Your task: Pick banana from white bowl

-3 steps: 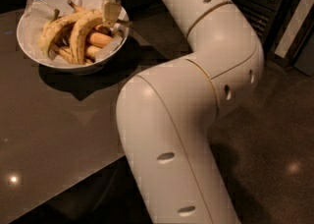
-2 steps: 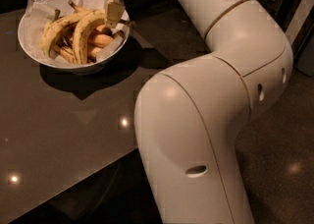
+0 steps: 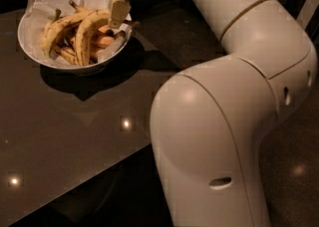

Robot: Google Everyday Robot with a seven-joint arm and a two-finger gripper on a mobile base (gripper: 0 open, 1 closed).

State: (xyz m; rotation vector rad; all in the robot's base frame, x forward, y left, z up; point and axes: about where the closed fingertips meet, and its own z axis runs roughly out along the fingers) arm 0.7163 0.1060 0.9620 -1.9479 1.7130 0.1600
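I have the end effector (image 3: 117,18) low over the right side of the white bowl (image 3: 29,47), its tip down among the fruit just inside that rim. It is shut, but I cannot tell whether it has hold of anything. Its pale tip overlaps the upper end of the banana (image 3: 88,31), which I read as contact or close to it, no more.

The banana lies in the bowl's right half. It is the thick, strongly curved one. Its upper end sits by the bowl's right rim, directly under the end effector, and its body sweeps from there toward the bowl's centre and down to the near rim. So the long axis runs from the bowl's far right to its near middle, and the bulk of the fruit lies left of the end effector, toward the bowl's near rim. A straighter banana (image 3: 60,29) lies alongside on the bowl's left, touching it or nearly so. Small orange bananas (image 3: 103,42) sit under the curve at the bowl's right.

My judgement is that the grasp turns on that upper end. The arm (image 3: 234,101) stretches in from the right of the bowl, so this end is what it meets first. A lift from there would drag the long tail across its neighbours and the crinkled paper (image 3: 36,11) lining the bowl. The bowl stands on the dark bench (image 3: 75,141).
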